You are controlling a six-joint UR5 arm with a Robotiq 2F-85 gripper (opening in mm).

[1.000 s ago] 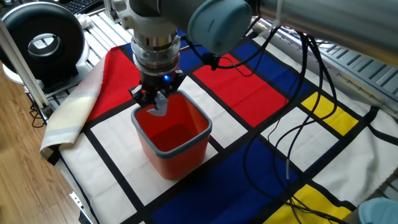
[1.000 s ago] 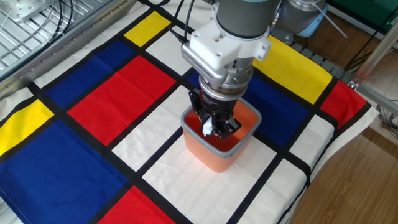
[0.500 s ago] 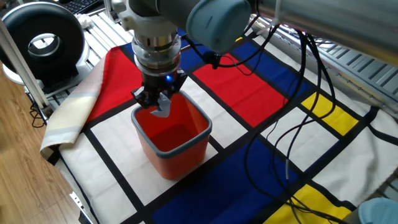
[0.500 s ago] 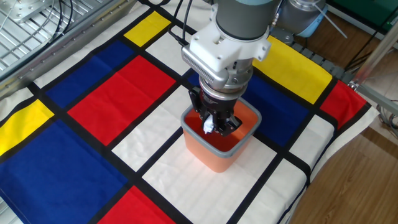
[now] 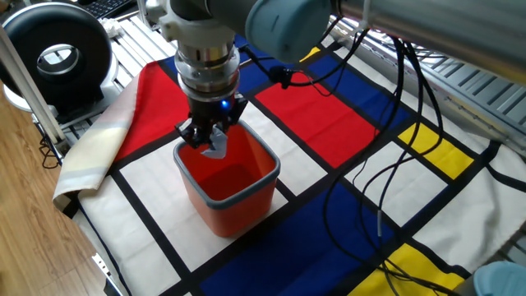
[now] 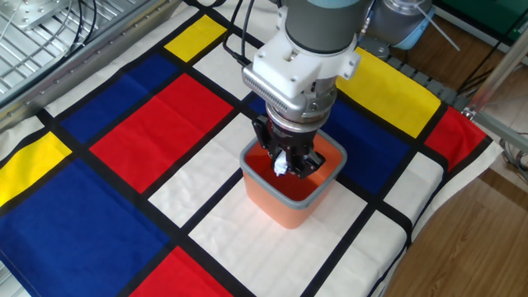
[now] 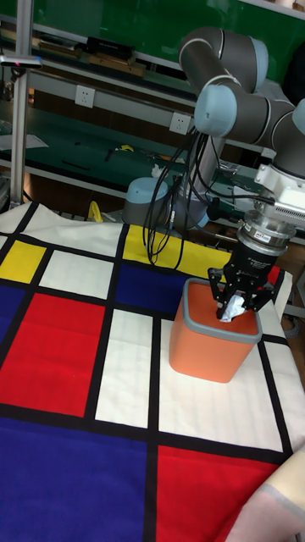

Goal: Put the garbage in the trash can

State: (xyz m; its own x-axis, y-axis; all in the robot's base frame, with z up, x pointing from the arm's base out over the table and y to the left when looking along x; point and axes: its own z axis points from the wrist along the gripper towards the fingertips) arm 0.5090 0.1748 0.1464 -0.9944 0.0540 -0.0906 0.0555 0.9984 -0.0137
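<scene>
Hanging over the mouth of the trash can (image 5: 234,185), just left of centre in one fixed view, the gripper (image 5: 212,141) is clamped on the garbage (image 5: 217,146), a pale wad that dangles between the fingertips above the bin's red interior. From the other fixed view the wad (image 6: 281,166) sits at about rim level, inside the grey rim's outline. The step in hand looks like the release: judging by the views, opening the fingers fully here should drop it inside, provided the paper does not cling to a pad. Nothing blocks the opening. Black cables (image 5: 394,156) trail over the checked cloth (image 5: 329,123) at the right, well apart from the bin, and a black round device (image 5: 56,56) sits at the upper left.
</scene>
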